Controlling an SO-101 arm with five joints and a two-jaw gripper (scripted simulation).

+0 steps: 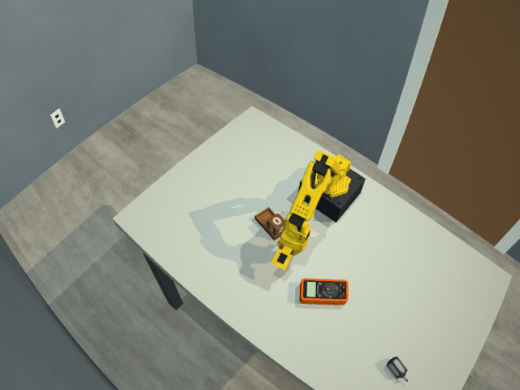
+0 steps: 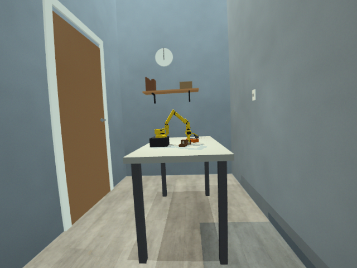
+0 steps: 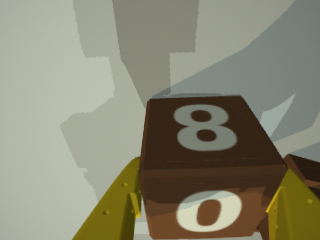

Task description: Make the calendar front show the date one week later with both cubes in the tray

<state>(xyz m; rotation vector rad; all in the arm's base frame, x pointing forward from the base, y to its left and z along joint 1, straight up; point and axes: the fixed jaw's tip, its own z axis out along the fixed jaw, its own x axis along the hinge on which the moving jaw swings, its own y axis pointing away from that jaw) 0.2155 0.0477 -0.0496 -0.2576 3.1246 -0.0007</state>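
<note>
Top cam: high, off one corner of the desk, angled down, takes in most of the desktop plus floor, two walls, door. Exterior cam: far back, about desk height, faces a short desk edge, arm tiny. Both share the arm and the desktop. Wrist cam: very close, looks past the yellow fingers at a cube and bare desk.
</note>
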